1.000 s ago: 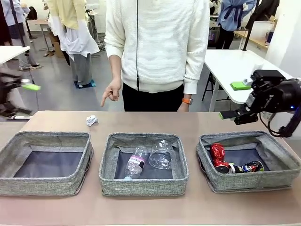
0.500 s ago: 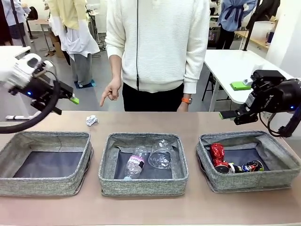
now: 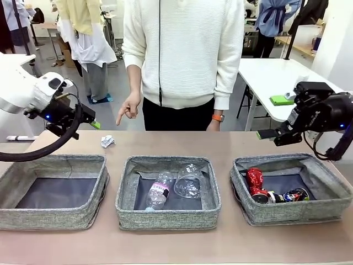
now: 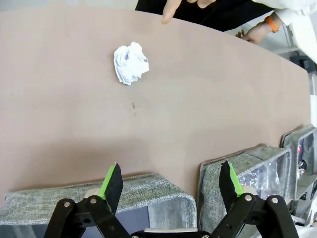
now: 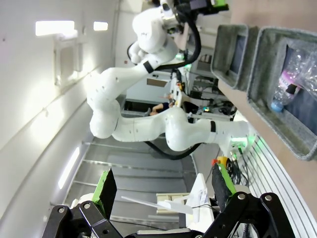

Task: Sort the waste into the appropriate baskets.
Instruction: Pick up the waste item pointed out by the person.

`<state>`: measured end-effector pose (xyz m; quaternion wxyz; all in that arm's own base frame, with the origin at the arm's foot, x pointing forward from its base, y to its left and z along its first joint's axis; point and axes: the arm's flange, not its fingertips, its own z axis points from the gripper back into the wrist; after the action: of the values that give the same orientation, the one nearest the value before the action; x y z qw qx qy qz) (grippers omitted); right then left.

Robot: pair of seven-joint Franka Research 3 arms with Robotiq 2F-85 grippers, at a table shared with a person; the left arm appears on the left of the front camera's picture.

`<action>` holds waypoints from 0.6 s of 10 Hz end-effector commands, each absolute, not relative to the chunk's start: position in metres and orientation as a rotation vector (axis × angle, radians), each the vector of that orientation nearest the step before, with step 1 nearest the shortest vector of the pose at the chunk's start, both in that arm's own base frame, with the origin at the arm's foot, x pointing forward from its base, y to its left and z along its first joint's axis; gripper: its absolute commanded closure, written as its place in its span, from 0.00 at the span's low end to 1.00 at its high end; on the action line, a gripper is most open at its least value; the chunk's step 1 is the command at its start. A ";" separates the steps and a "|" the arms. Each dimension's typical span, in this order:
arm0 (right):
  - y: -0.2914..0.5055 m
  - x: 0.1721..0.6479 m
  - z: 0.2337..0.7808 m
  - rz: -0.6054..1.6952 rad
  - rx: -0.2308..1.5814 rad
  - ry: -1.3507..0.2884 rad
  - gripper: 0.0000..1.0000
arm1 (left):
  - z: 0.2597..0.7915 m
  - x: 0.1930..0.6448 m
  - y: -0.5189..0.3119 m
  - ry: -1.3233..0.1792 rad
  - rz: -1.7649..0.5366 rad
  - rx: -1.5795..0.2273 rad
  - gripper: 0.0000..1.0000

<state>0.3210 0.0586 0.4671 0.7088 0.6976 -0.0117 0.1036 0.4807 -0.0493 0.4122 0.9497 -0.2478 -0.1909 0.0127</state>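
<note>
Left claw (image 4: pixel 168 181) spread wide, empty; paper ball (image 3: pixel 107 141) near person's hand (image 3: pixel 129 109), so a grab might bump fingers.

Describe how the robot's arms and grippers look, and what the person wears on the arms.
Both arms are glossy white with rounded joints. The left arm carries a looping black cable and a small blue light. Each black gripper, left and right, has bright green pads. The person wears a white ribbed long-sleeved top and an orange wristband.

Brown desk (image 3: pixel 220 243), three grey woven baskets (image 3: pixel 55 190) in a row across mid-frame, crumpled white paper ball (image 3: pixel 107 141) upper left behind them
</note>
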 end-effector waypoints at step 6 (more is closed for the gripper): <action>0.063 0.321 0.471 0.203 1.563 -0.031 0.00 | 0.376 0.557 -0.077 -0.330 0.000 -0.215 0.00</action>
<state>0.3212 0.0586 0.4673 0.7080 0.6985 -0.0124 0.1030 0.5395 -0.0656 0.3653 0.9762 -0.1214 -0.1799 -0.0026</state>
